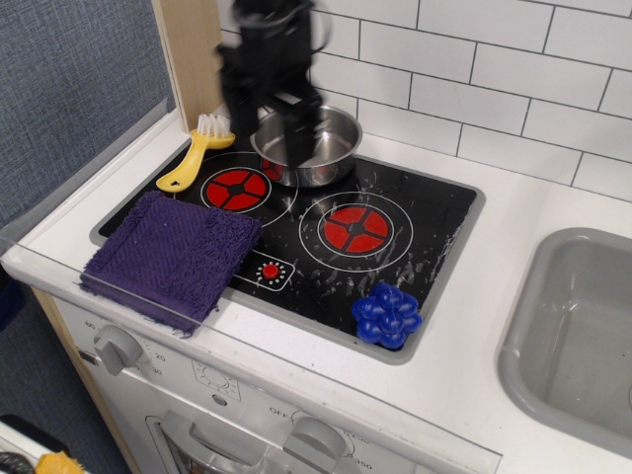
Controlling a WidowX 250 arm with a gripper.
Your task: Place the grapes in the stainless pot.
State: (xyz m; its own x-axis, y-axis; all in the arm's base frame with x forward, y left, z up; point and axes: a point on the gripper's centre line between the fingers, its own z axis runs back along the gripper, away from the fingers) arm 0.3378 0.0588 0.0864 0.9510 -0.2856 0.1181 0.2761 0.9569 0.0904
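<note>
The grapes point(387, 314), a small glossy blue cluster, lie at the front right corner of the black hob. The stainless pot point(318, 148) stands at the back of the hob, between the two red burners, and looks empty. My black gripper point(269, 126) hangs open and blurred in front of the pot's left side, hiding part of its rim. It is far from the grapes, which lie well to the front right of it. It holds nothing.
A purple knitted cloth point(170, 255) lies over the hob's front left corner. A yellow brush point(196, 153) lies at the back left. A grey sink basin point(573, 334) is on the right. A white tiled wall is behind.
</note>
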